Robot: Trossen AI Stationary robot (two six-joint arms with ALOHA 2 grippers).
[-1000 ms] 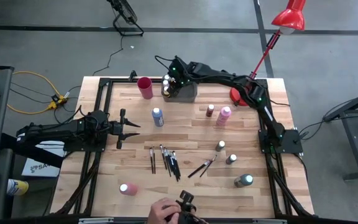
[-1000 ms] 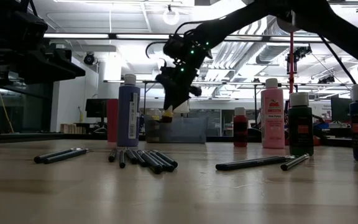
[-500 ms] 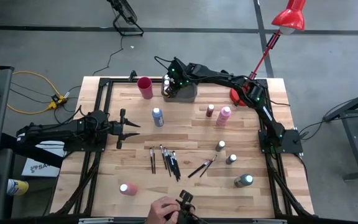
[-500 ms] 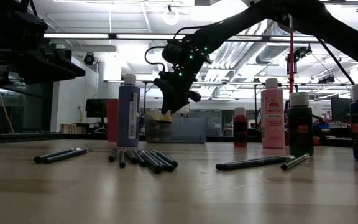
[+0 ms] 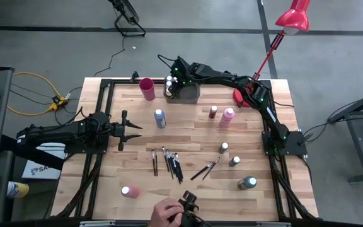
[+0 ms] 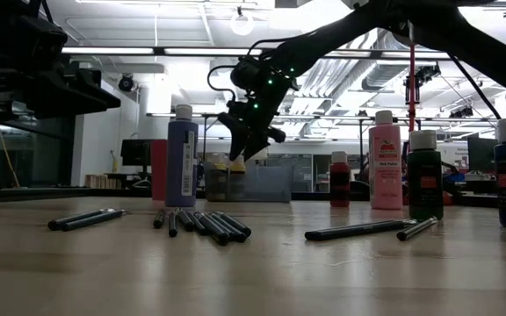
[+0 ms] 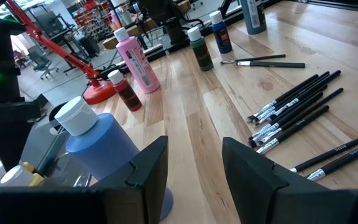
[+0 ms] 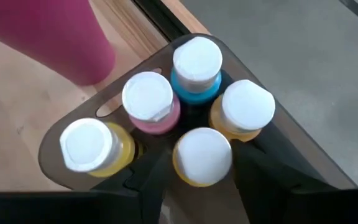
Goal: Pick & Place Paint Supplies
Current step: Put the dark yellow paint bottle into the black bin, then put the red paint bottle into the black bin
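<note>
Right wrist view showed your right claw (image 8: 191, 180) over the corner of the grey tray (image 8: 291, 155), its fingers spread a little to either side of a yellow bottle (image 8: 202, 157) that stood upright between them, cap up. I could not tell whether the pads touched it, so read this as the release of a placed bottle, not a firm grip. Just beyond the claw stood four more bottles in the tray: a pink one (image 8: 150, 102), a blue one (image 8: 196, 65) and two yellow ones (image 8: 87, 146) (image 8: 244, 112). The red cup (image 8: 48, 37) stood outside the tray, past them.

Your next move, as I judge it, called for a straight lift clear of the caps, then a reach to the loose bottles well away on the open table.

Your left claw (image 7: 194, 168) waited with fingers parted and empty, a blue bottle (image 7: 98, 146) just beside it and brushes (image 7: 294, 109) ahead.

The tray's floor was partly hidden by the bottles, and in the low view (image 6: 249, 132) the claw was a dark shape against the lights. A person's hand (image 5: 166, 214) showed at the table's near edge, cut off.
</note>
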